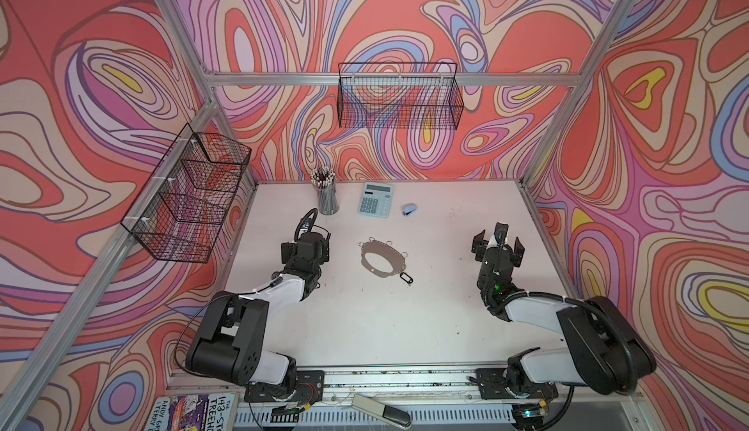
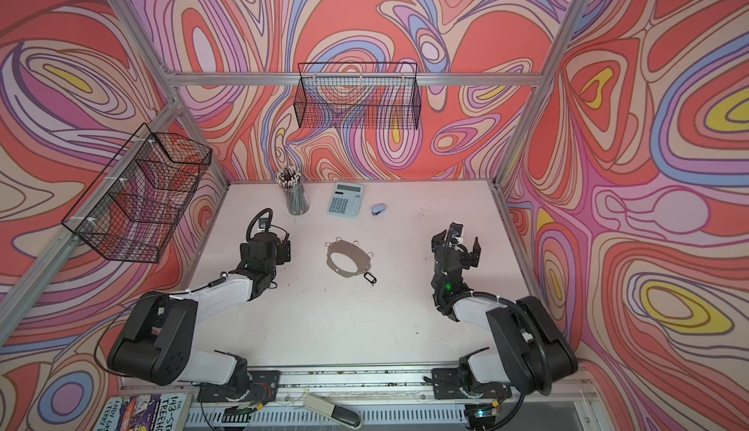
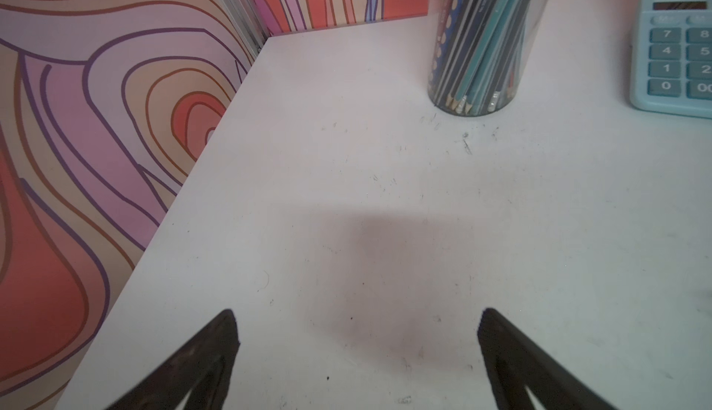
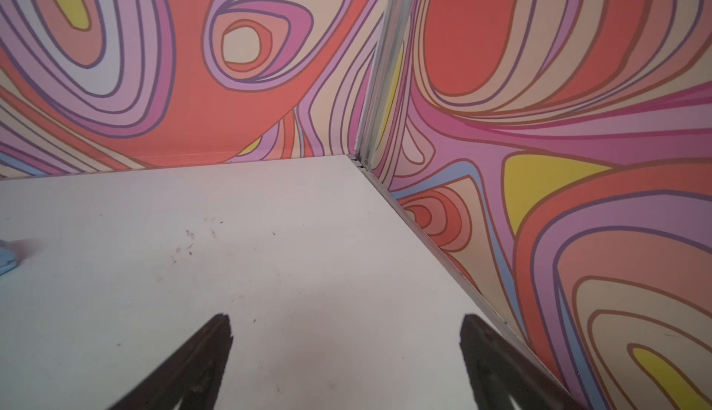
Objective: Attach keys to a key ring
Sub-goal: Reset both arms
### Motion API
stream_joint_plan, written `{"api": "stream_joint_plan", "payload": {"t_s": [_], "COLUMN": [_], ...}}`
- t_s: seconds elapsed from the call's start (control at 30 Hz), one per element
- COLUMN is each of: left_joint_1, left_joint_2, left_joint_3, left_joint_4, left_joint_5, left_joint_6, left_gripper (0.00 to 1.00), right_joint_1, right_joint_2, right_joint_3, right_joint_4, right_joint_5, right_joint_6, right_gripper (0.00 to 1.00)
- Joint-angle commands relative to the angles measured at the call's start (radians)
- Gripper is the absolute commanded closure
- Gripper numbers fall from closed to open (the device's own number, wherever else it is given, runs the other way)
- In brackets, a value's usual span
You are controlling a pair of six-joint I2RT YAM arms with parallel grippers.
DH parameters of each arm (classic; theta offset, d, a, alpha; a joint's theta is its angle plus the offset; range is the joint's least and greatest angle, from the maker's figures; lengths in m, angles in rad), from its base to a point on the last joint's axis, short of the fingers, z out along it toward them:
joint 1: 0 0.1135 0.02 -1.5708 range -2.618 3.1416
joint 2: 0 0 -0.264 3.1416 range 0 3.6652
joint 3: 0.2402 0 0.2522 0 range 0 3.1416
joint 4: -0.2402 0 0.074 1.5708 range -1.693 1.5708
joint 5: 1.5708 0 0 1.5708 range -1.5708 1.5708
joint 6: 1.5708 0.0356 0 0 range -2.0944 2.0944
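Left pincer (image 3: 358,329) and right pincer (image 4: 346,327) gape wide, empty. Mid-frame, the black oblong tag with its silver key (image 1: 405,277) touches the lower-right edge of the flat dark-brown oval key ring (image 1: 381,273), slanting down-right, slightly nearer the right pincer.

- The walls (image 1: 405,23) close me in on three sides. They carry one loud print of swirling bands in coral, pink, lilac, blue and cream, with yellow patches and dark outlines.
- Bars of a silver aluminium frame (image 1: 283,79) rise at the corners and cross the back wall.
- A long black wire basket (image 1: 399,96) hangs from the back bar.
- A compartmented wire basket (image 1: 190,194) hangs from the slanting bar on my left.
- My bench (image 1: 364,327) is a pale matt board, scuffed with small dark marks, and it meets the walls at the back and both sides.
- A metal rail (image 1: 405,377) runs along its near edge.
- The light is soft and even, and shadows on the bench are faint.
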Motion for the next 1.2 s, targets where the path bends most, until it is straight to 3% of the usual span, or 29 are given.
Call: {"api": "stream_joint_plan", "payload": {"t_s": [0.0,0.1,0.23,0.4,0.47,0.63,0.73,0.9,0.93,1.0,1.17], "left_joint_1": [0.021,0.039,0.045,0.046,0.046,0.047,0.079,0.163,0.167,0.174,0.179], "left_joint_2": [0.003,0.012,-0.016,-0.107,-0.094,-0.040,0.019,0.069,0.103,0.068,0.081], "left_joint_3": [-0.008,-0.001,-0.046,-0.084,-0.101,-0.156,-0.246,-0.254,-0.265,-0.228,-0.208], "left_joint_4": [0.046,0.046,0.113,0.079,0.132,0.300,0.538,0.561,0.654,0.518,0.495], "left_joint_5": [0.041,0.105,0.184,0.095,0.098,0.085,0.165,0.293,0.277,0.276,0.242], "left_joint_6": [-0.006,0.001,0.018,0.024,0.075,0.139,0.157,0.088,0.095,0.068,0.052], "left_gripper": [0.00,0.00,0.00,0.00,0.00,0.00,0.00,0.00,0.00,0.00,0.00], "right_joint_1": [-0.007,-0.049,-0.114,-0.136,-0.135,-0.137,-0.139,-0.161,-0.172,-0.199,-0.202], "right_joint_2": [0.094,0.114,0.102,0.049,0.063,0.218,0.293,0.258,0.266,0.258,0.259], "right_joint_3": [-0.018,-0.011,0.085,0.127,0.079,-0.085,-0.113,0.002,0.017,0.029,0.026], "right_joint_4": [0.336,0.367,0.144,-0.141,-0.074,0.394,0.534,0.253,0.229,0.188,0.199], "right_joint_5": [0.004,-0.154,-0.261,-0.284,-0.281,-0.321,-0.378,-0.404,-0.418,-0.453,-0.455], "right_joint_6": [-0.074,-0.043,0.034,0.084,0.089,0.091,0.058,0.100,0.104,0.128,0.127], "right_gripper": [0.02,0.02,0.02,0.02,0.02,0.02,0.02,0.02,0.02,0.02,0.02]}}
